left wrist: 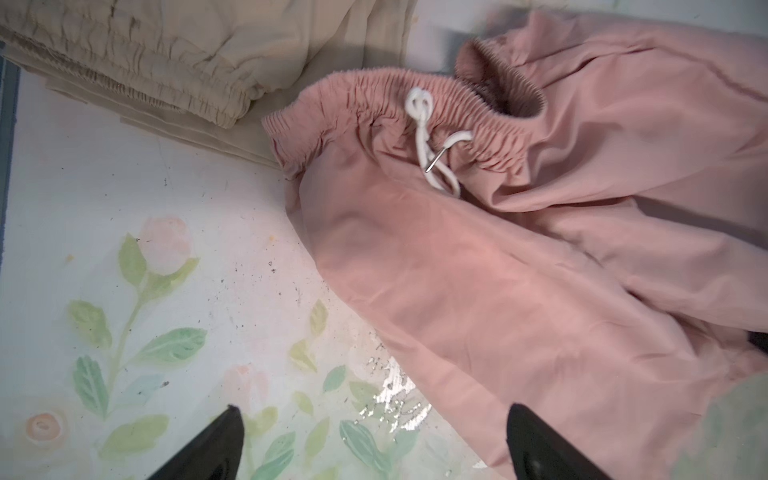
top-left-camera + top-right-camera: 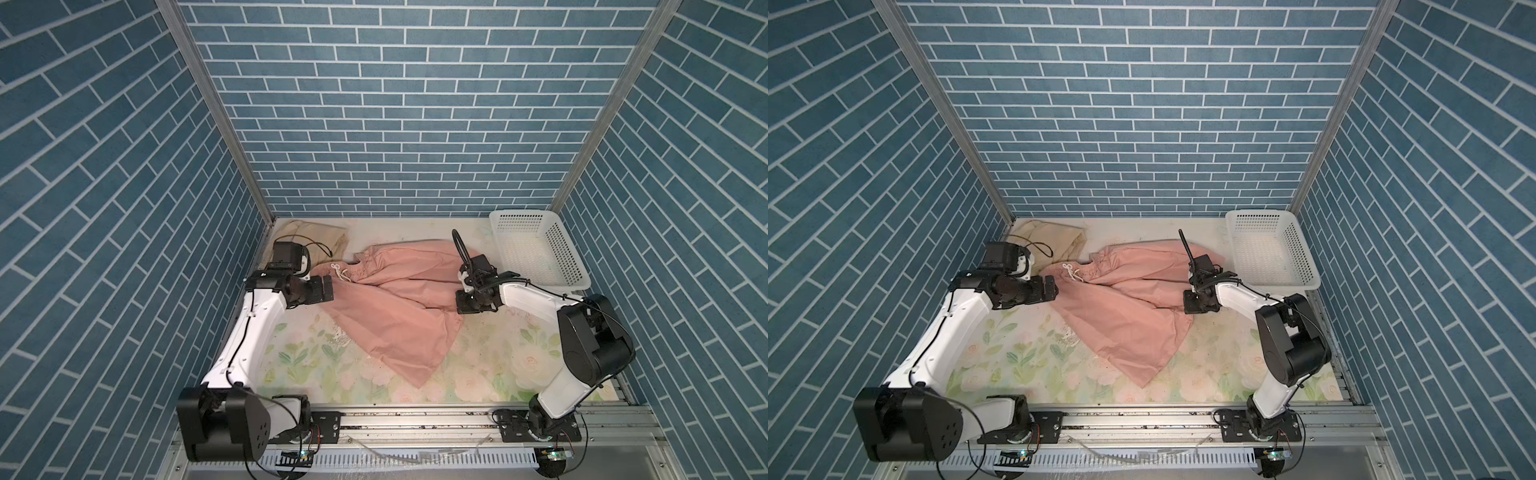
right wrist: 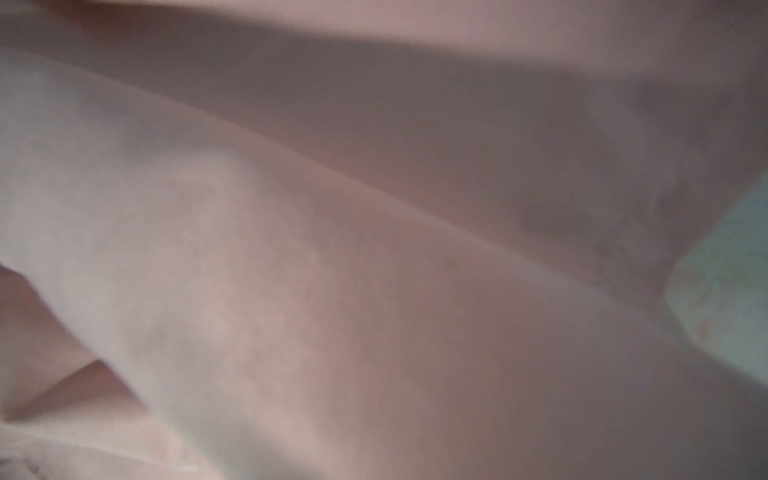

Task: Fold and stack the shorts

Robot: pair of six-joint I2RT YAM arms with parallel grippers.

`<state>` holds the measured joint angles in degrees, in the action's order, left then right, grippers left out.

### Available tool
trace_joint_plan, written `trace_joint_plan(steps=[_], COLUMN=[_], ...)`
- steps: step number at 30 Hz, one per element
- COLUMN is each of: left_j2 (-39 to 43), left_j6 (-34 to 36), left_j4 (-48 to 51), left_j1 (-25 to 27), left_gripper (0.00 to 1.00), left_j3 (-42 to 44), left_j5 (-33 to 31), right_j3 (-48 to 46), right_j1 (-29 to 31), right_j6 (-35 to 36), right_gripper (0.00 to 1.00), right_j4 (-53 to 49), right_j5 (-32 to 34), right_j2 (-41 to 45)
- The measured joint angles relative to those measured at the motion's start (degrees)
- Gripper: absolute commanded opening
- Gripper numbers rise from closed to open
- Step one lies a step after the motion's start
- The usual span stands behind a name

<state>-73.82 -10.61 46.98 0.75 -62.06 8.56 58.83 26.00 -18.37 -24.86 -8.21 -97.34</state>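
The salmon pink shorts (image 2: pixel 395 307) (image 2: pixel 1125 316) lie rumpled and spread across the middle of the table, waistband toward the back left, with a white drawstring (image 1: pixel 424 133). The beige shorts (image 2: pixel 320 237) (image 1: pixel 166 50) lie folded in the back left corner. My left gripper (image 2: pixel 330 289) (image 1: pixel 374 415) hangs open well above the pink shorts' left edge, below the waistband, with nothing between its fingers. My right gripper (image 2: pixel 459 303) is down at the pink shorts' right edge, shut on the cloth. Pink cloth (image 3: pixel 374 249) fills the right wrist view and hides the fingers.
A white perforated basket (image 2: pixel 515 214) (image 2: pixel 1258 214) stands at the back right, just behind the right arm. The floral tabletop (image 2: pixel 478 365) shows in front of the pink shorts. Blue brick-patterned walls close in the left, right and back.
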Motion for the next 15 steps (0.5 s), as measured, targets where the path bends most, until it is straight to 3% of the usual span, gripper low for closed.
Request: trace_joint_plan(steps=[7,15], left_j2=[-9.66,-16.87], left_j6=[2.91,9.11], left_j4=[-6.62,-12.70], left_j1=[0.09,0.70], left_gripper=[1.00,1.00], left_j3=[-3.69,-6.16], left_j5=[-3.69,-3.21], right_j3=[5.25,5.35], right_j1=[-4.26,-5.66], right_j6=[3.32,5.99], right_gripper=[0.00,0.00], right_j4=[0.44,0.39], right_j5=[-1.95,-5.68], right_j2=[-4.13,-4.15])
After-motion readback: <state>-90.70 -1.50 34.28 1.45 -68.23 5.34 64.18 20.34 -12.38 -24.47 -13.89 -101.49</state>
